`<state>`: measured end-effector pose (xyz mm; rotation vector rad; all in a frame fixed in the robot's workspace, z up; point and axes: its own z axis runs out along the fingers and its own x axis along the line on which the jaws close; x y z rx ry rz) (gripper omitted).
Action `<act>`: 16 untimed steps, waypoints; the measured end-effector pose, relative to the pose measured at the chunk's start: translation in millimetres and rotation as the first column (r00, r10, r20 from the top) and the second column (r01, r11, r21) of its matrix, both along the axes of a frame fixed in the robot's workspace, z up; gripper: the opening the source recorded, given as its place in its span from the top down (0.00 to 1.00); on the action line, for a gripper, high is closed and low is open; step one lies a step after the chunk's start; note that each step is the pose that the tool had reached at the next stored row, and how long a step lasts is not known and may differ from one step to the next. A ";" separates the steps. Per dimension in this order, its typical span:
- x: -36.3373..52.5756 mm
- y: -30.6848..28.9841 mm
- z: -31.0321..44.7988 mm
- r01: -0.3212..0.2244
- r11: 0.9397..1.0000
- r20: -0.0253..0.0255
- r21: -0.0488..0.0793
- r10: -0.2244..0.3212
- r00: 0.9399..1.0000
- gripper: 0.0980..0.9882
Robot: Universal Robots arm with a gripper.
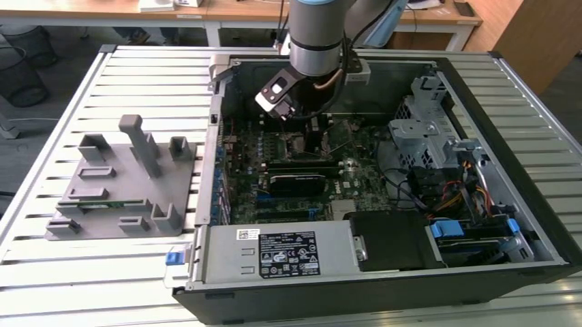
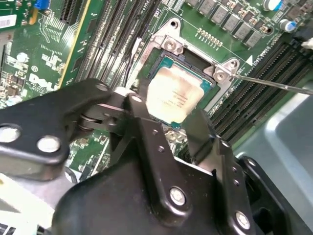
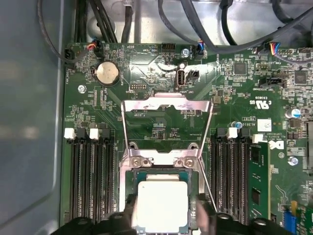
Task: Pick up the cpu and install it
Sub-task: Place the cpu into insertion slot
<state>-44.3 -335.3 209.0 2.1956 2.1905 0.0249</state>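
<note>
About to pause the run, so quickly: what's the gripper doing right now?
Gripper: open around the processor chip, starting to close on it at the motherboard socket.

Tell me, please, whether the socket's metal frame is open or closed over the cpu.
Open: the metal frame is swung back, clear of the cpu, whose silver top lies uncovered.

You have the cpu [image 3: 161, 204] topped in pale silvery metal with a soft sheen, your gripper [image 2: 168, 111] in matt black with bright screw heads, socket frame [image 3: 166, 105] of bare shiny metal, motherboard [image 3: 161, 68] glossy green lacquer, holder [image 1: 123, 191] dull grey plastic, table [image 1: 136, 75] ribbed pale metal
</note>
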 end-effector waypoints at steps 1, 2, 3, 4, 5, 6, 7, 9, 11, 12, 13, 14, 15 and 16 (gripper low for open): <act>0.0 0.0 1.6 0.000 1.000 0.000 0.000 0.000 1.000 0.45; 0.0 0.0 3.3 0.000 1.000 0.000 0.000 0.000 1.000 0.52; 0.0 0.0 4.9 0.000 1.000 -0.001 0.001 0.000 1.000 0.59; 0.0 0.0 6.5 0.000 1.000 -0.001 0.001 0.000 1.000 0.59; 0.0 0.0 8.3 0.000 1.000 -0.002 0.001 0.000 1.000 0.66; 0.0 0.0 10.1 0.000 1.000 -0.002 0.001 0.000 1.000 0.72; 0.1 0.0 11.8 0.000 1.000 -0.002 0.004 0.000 1.000 0.72; 0.0 0.0 14.7 0.000 1.000 -0.003 0.012 0.000 1.000 0.85; 0.0 0.0 17.0 0.000 1.000 -0.003 0.015 0.000 1.000 0.92; 0.0 0.0 18.0 0.000 1.000 -0.003 0.017 0.000 1.000 0.99; 0.0 0.0 19.1 0.000 1.000 -0.003 0.019 0.000 1.000 0.99; 0.0 0.0 20.1 0.000 1.000 -0.003 0.021 0.000 1.000 0.99; 0.0 0.0 21.4 0.000 1.000 -0.003 0.023 0.000 1.000 0.99; 0.0 -0.1 22.7 0.000 1.000 -0.003 0.026 0.000 1.000 0.99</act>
